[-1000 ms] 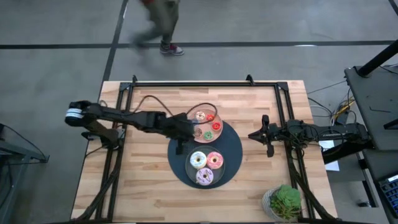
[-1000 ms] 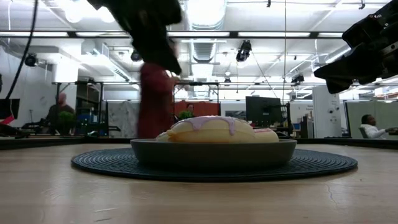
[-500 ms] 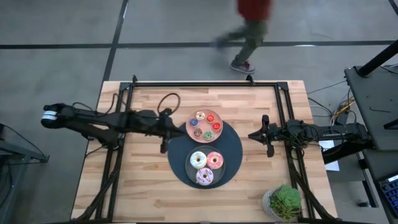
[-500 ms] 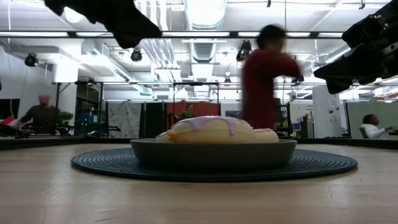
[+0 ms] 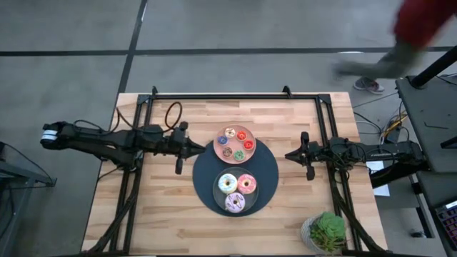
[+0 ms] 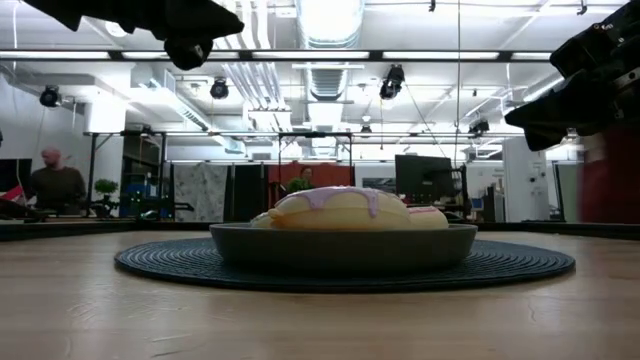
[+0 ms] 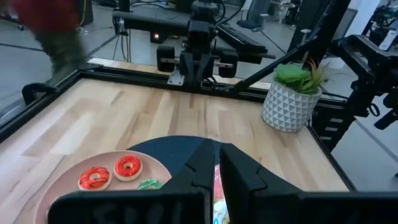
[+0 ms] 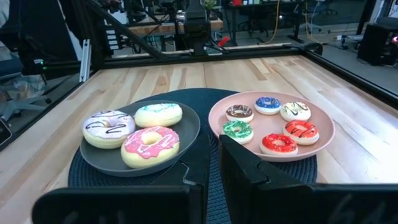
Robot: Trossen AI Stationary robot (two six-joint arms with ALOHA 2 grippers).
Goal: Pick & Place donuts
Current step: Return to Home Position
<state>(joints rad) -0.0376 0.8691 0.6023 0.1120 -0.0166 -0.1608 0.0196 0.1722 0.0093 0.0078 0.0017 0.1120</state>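
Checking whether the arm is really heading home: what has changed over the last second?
The left end effector, which hung over the pink plate, drew back toward the table's left and is now clear of it, holding nothing. A person crossed behind the table, left to right in the high view. The right end effector, grey plate and donuts stayed put.
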